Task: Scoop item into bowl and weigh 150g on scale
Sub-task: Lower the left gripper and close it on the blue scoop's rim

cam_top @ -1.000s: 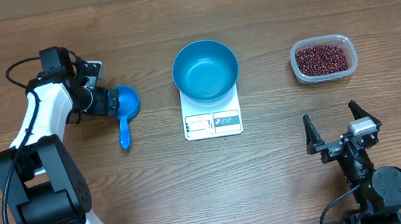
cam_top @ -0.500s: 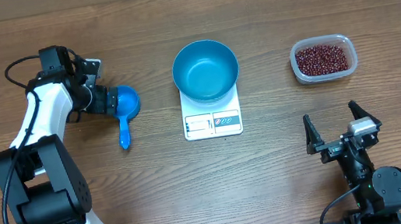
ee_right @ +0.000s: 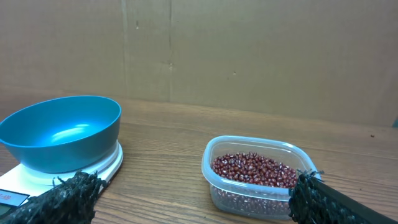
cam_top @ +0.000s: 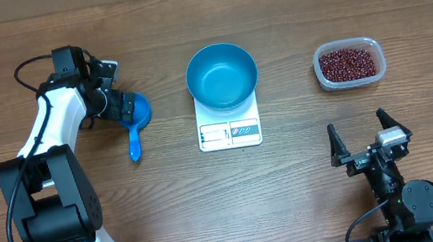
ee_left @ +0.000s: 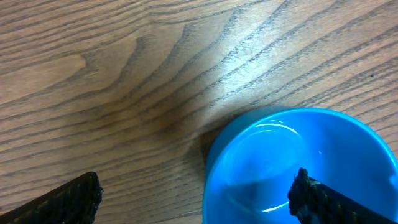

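Wood-grain brown table (cam_top: 296, 203) fills the overhead view, with the bright-blue bowl (cam_top: 222, 75) sitting empty on the white scale (cam_top: 229, 133) near the middle, the display strip facing the robot. Well to the right of it a clear plastic tub (cam_top: 348, 63) holds the heap of dark red-brown beans (cam_top: 349, 62). On the left lies a small blue scoop (cam_top: 137, 124), cup away from the robot and handle toward it; the left gripper (cam_top: 119, 107) hangs right at the cup with its fingers spread wide, pinching nothing. The right gripper (cam_top: 363, 136) hovers near the table's near edge, well short of the tub, its fingers likewise spread and empty. From the left wrist, the scoop's glossy empty cup (ee_left: 292, 162) lies low on the right, one fingertip over it and the other over bare wood; whether that finger touches it cannot be told. From the right wrist, the bowl (ee_right: 62, 134) on the scale (ee_right: 99, 171) stands left, the tub (ee_right: 261, 186) of beans (ee_right: 252, 169) right, between wide-apart fingertips.
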Motion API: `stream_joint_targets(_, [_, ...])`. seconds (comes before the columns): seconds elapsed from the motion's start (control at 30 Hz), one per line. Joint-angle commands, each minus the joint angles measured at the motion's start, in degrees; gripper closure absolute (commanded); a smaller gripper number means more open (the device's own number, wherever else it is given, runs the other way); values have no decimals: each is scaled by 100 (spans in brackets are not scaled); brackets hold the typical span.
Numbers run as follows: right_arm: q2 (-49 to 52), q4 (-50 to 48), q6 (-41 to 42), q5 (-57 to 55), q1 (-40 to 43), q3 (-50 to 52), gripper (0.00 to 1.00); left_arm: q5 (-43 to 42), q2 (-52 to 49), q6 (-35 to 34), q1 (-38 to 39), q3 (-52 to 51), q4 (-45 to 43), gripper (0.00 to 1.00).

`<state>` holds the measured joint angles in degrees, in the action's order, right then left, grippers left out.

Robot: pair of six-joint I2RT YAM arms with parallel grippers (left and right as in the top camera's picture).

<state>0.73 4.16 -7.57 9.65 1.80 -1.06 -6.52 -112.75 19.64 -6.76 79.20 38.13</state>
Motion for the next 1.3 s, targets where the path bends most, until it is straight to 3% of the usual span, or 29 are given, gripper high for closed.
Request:
stream_joint_targets(0.0, [-57, -20, -87, 31, 20, 59, 0, 98, -50, -42, 4, -44, -50, 1])
stream_joint_targets(1.27, [-57, -20, -87, 31, 20, 59, 0, 94, -345, -57, 4, -129, -122, 0])
